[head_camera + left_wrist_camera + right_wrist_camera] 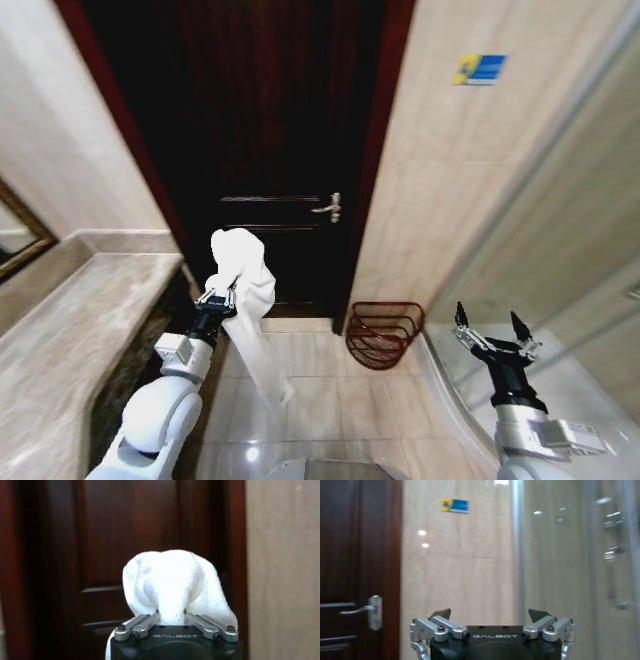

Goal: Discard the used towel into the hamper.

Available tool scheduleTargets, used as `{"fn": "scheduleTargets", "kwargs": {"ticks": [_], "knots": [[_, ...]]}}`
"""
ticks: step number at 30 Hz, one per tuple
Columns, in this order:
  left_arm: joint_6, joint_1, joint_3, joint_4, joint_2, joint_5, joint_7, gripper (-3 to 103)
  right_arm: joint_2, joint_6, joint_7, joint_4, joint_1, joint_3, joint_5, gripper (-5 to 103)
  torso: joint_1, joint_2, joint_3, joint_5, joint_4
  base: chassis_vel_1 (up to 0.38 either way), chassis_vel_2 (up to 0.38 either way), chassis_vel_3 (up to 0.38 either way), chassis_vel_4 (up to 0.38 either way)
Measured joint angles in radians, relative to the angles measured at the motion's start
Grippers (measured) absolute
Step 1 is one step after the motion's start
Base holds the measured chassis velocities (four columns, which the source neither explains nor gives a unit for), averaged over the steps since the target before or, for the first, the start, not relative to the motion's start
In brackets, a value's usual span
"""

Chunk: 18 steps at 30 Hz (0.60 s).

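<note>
In a tiled bathroom, the left gripper (pixel 217 296) is holding a white towel (pixel 247 300) up in front of a dark wooden door (pixel 260 130), its fingers pinched tight on a bunched fold while the rest of the cloth is hanging down toward the floor. From the left wrist view, the towel (pixel 170 581) is bulging above the left gripper (pixel 171 612), clamped between the two metal fingers (pixel 142 622). The hamper (pixel 383 333), a small round dark red wire basket, is sitting on the floor against the beige wall just right of the door frame, well apart from the towel and lower than it. The right gripper (pixel 492 327) is hovering on the right side near the glass shower screen (pixel 560 230), its fingers spread wide and holding nothing; in the right wrist view the right gripper (pixel 490 614) is gaping open before the tiled wall, with the door handle (pixel 369 611) at one side and a small blue and yellow sticker (pixel 455 505) high on the wall. A stone counter (pixel 70 330) is running along the left.
</note>
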<state>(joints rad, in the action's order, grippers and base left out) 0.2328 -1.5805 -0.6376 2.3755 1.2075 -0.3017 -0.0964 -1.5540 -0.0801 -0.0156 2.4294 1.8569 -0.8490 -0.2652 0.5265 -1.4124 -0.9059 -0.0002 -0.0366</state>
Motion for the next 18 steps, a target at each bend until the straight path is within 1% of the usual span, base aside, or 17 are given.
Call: {"fn": "scheduleTargets", "kwargs": {"ticks": [8, 13, 16, 18], "knots": [[-0.007, 0.004, 0.003, -0.007, 0.002, -0.004, 0.006, 7, -0.002, 0.002, 0.002, 0.005, -0.001, -0.005, 0.001, 100, 0.000, 0.000, 0.000, 0.0002, -0.0002, -0.165, -0.147, -0.095, -0.095], [-0.021, 0.000, 0.006, -0.012, 0.008, -0.007, 0.013, 7, -0.004, -0.001, 0.002, 0.004, 0.000, -0.006, 0.002, 100, 0.000, 0.000, 0.000, 0.0002, 0.0002, -0.166, -0.160, -0.081, -0.067], [-0.029, -0.002, 0.007, -0.012, 0.007, -0.013, 0.015, 7, -0.006, -0.004, 0.003, 0.003, 0.000, -0.005, 0.004, 100, 0.000, 0.000, 0.000, 0.0004, 0.0003, -0.085, -0.117, -0.052, -0.045], [-0.033, -0.006, 0.007, -0.011, 0.006, -0.020, 0.015, 7, -0.009, -0.005, 0.005, 0.002, -0.002, 0.000, 0.006, 100, -0.004, 0.009, 0.005, 0.0002, 0.0000, -0.023, -0.036, -0.001, -0.023]]}}
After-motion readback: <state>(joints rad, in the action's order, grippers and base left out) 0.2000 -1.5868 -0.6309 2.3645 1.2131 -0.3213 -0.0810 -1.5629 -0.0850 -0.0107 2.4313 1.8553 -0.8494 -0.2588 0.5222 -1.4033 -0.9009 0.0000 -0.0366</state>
